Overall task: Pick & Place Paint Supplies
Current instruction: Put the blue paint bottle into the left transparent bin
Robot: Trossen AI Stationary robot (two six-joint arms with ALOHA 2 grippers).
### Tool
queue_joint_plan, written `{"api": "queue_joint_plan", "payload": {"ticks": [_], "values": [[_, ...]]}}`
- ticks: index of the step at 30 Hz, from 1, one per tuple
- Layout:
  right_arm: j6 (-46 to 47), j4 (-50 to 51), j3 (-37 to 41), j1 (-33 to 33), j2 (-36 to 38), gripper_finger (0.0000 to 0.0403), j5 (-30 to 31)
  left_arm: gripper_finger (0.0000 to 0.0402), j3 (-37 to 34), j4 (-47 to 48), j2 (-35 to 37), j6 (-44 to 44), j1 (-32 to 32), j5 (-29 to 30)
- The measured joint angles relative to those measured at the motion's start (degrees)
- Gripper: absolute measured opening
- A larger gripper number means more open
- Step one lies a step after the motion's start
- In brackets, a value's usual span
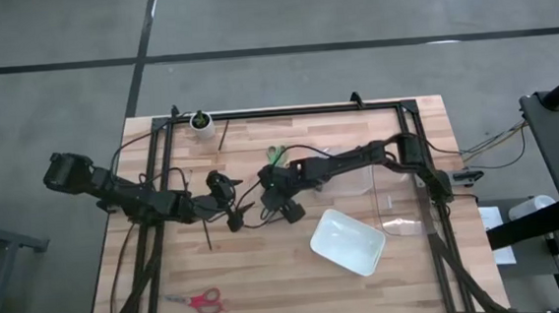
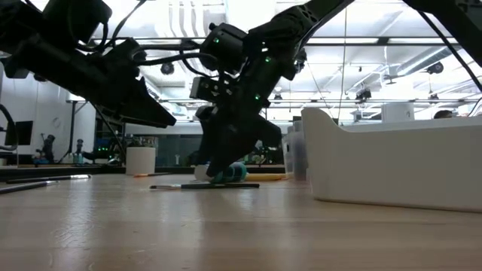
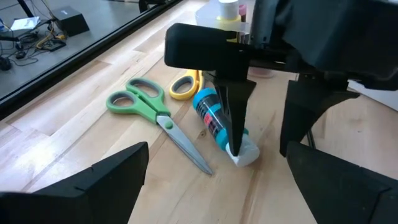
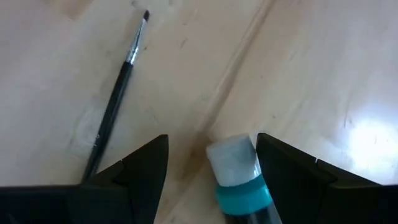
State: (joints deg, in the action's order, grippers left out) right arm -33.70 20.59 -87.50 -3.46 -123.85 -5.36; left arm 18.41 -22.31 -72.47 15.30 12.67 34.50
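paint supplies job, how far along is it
Nothing looks placed yet: the white rectangular tray shows nothing inside from above. In hand: the right gripper, open, straddles the pale-capped teal paint bottle lying on the table, not lifted. Left: the green-handled scissors, yellow-handled scissors, red-handled scissors and thin dark brush. The left gripper waits open nearby.

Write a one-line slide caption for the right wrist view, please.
Open right gripper straddles the teal paint bottle beside a brush.
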Motion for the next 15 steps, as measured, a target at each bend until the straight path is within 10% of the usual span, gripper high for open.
{"api": "queue_joint_plan", "payload": {"ticks": [15], "values": [[-5.3,-6.8,4.9,-1.8,0.0,0.0242,-1.2,0.0388,0.0,0.0,0.0,0.0,0.0,0.0]]}}
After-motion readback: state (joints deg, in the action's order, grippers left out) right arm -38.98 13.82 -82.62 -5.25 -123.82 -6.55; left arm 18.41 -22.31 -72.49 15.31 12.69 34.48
